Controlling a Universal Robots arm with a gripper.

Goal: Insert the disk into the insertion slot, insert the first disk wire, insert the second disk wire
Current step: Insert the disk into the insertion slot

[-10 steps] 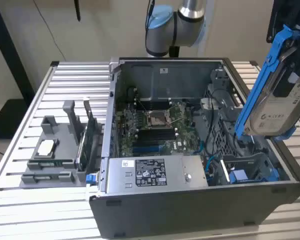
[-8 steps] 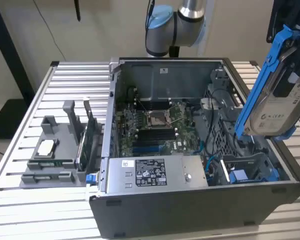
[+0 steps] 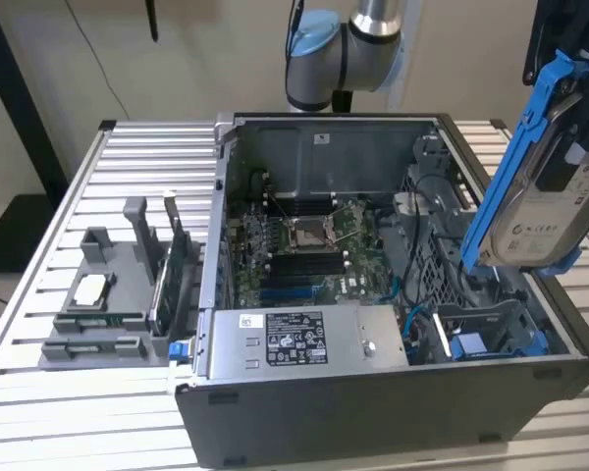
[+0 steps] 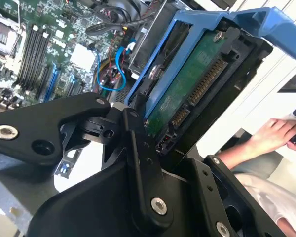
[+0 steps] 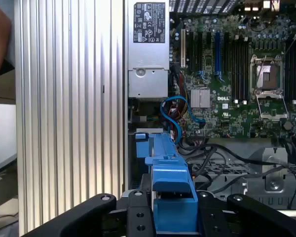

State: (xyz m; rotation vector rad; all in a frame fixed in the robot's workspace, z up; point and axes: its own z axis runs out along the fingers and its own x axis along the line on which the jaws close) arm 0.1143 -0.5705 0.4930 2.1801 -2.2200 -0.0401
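Observation:
The disk (image 3: 550, 196), silver with a white label in a blue carrier, hangs tilted on edge in the air above the exterior view's right end of the open case. My gripper (image 5: 172, 217) is shut on it, with black fingers (image 5: 138, 212) on either side of the blue carrier (image 5: 170, 192). The second wrist view shows the disk's green circuit board (image 4: 197, 84) and connector. The insertion slot (image 3: 491, 329), a grey bay with blue rails, lies below the disk in the case's near right corner. A blue wire (image 5: 172, 111) loops beside the motherboard.
The grey power-supply box (image 3: 294, 339) sits at the case front, next to the bay. The motherboard (image 3: 304, 240) fills the case floor. A grey fixture (image 3: 103, 304) with parts stands on the slatted table (image 3: 59, 412). A person's hand (image 4: 271, 133) rests beyond the case.

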